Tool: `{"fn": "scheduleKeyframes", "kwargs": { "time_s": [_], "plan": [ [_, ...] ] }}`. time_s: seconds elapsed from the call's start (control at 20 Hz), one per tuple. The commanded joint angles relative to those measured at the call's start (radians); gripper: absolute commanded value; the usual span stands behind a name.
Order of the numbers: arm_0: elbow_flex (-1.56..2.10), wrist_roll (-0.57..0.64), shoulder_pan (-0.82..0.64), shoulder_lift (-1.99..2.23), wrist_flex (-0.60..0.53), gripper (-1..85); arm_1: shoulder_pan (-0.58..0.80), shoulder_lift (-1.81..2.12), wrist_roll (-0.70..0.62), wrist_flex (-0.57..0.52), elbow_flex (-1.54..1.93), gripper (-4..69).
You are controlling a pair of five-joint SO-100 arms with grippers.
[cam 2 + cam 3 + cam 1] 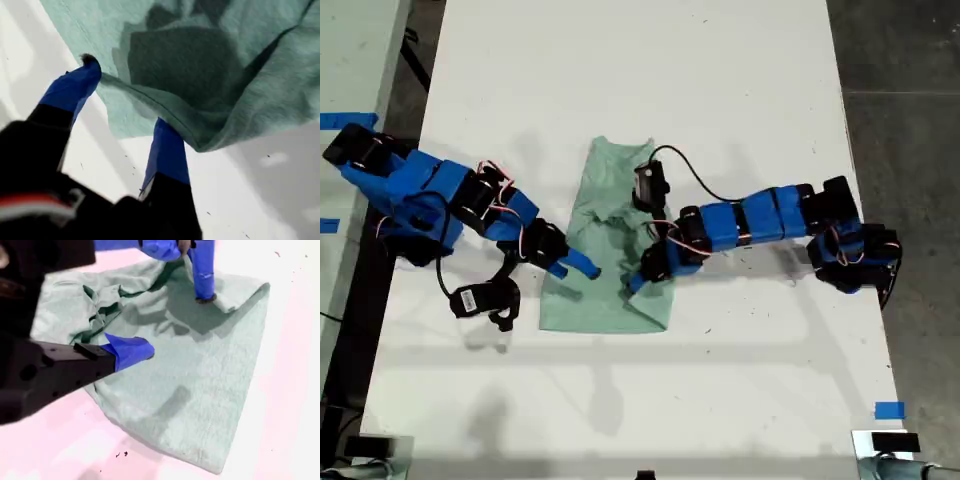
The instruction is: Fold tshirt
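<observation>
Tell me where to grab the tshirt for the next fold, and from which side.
Grip the tshirt at its near hem corner, the one toward the exterior view's lower right, coming in low from that view's right. That edge is partly raised off the table, while the middle is bunched. My first gripper already straddles an edge there.

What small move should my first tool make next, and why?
Probably close my first tool. Its fingers stand apart, with a raised edge of the tshirt lying between them and one finger under the cloth, so nothing is pinched yet. Closing should secure the edge before any fold.
</observation>
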Motion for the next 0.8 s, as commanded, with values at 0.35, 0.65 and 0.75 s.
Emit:
{"fn": "scheduleKeyframes", "kwargs": {
  "time_s": [0.35,0.65,0.75],
  "plan": [
    [-0.009,-0.055,0.014,0.063,0.058,29.5,0.018,0.16,-0.14,-0.049,-0.101,22.7],
    [-0.012,-0.057,0.012,0.075,0.055,29.6,-0.186,0.17,-0.083,-0.083,-0.173,21.2],
    [-0.012,-0.06,0.015,0.077,0.057,30.2,-0.245,0.221,-0.048,-0.054,-0.173,20.3]
  ]
}}
